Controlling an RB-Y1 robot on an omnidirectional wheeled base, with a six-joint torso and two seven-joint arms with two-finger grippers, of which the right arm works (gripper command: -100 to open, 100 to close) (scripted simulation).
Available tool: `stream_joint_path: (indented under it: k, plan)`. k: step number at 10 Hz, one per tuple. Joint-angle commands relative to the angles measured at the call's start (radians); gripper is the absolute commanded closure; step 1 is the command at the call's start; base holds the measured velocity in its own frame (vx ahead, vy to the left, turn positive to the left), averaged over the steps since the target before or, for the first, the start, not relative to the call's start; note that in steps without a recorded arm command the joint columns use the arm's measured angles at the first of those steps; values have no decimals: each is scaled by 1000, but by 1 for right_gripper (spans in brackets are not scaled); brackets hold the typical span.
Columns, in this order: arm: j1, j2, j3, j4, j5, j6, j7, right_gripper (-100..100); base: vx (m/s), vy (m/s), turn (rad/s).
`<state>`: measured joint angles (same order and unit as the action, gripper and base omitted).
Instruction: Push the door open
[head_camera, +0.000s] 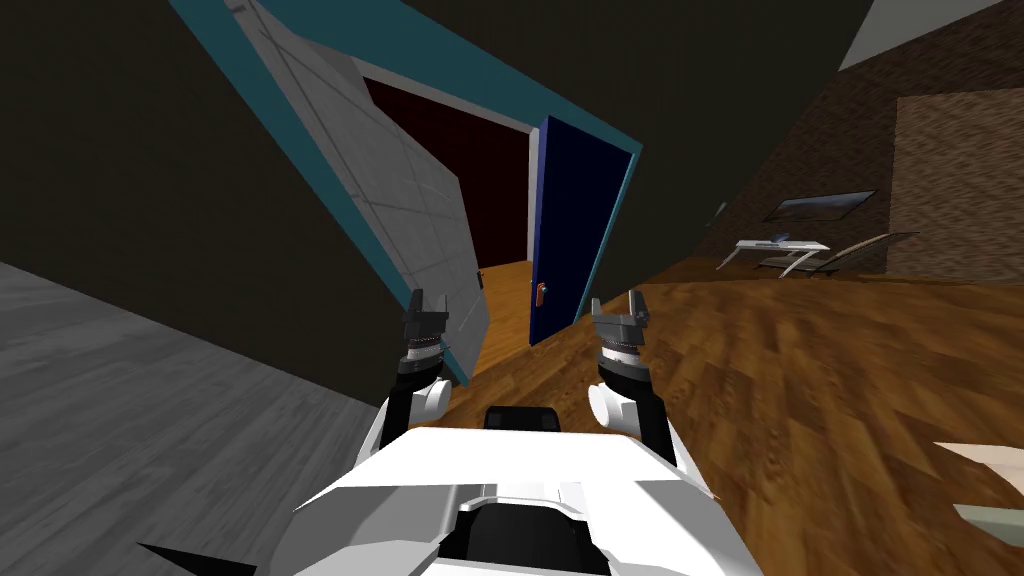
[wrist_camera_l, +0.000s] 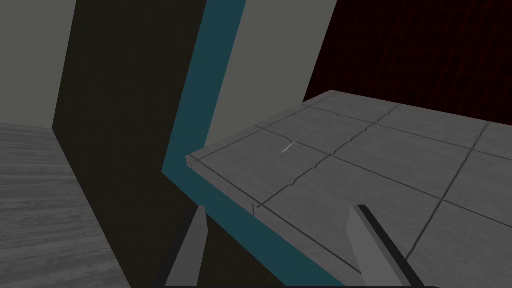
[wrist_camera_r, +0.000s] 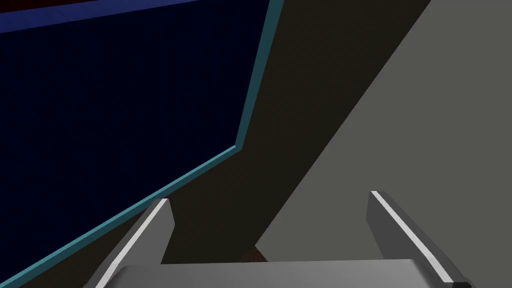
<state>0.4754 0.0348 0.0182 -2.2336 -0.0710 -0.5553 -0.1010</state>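
A double doorway with a teal frame (head_camera: 300, 170) stands ahead. Its grey panelled door leaf (head_camera: 400, 200) hangs on the left side, swung partly open. The dark blue leaf (head_camera: 565, 230) on the right, with a small orange handle (head_camera: 540, 294), is also swung partly open. My left gripper (head_camera: 427, 303) is open, just in front of the grey leaf's lower edge. In the left wrist view the grey leaf (wrist_camera_l: 370, 165) lies just beyond that gripper (wrist_camera_l: 280, 225), not touched. My right gripper (head_camera: 620, 306) is open near the frame's right post, with the blue leaf (wrist_camera_r: 115, 110) beyond it (wrist_camera_r: 272, 210).
Between the leaves the wooden floor (head_camera: 505, 300) runs into a dark red room. Dark walls (head_camera: 150, 180) flank the doorway. A grey floor (head_camera: 150, 400) lies to the left. A white low table (head_camera: 780, 247) and a lounger (head_camera: 850, 255) stand far to the right.
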Motion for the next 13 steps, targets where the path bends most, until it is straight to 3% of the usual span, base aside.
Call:
stream_joint_path:
  k: [1,3,13]
  plan:
    - [-14,-13,8,31,3,11,0,-100,85,12,75]
    - [-25,-22,15,56,6,20,0,-100,49,-100,56]
    - [-126,-83,75,289,32,101,1,-100,79,-104,81]
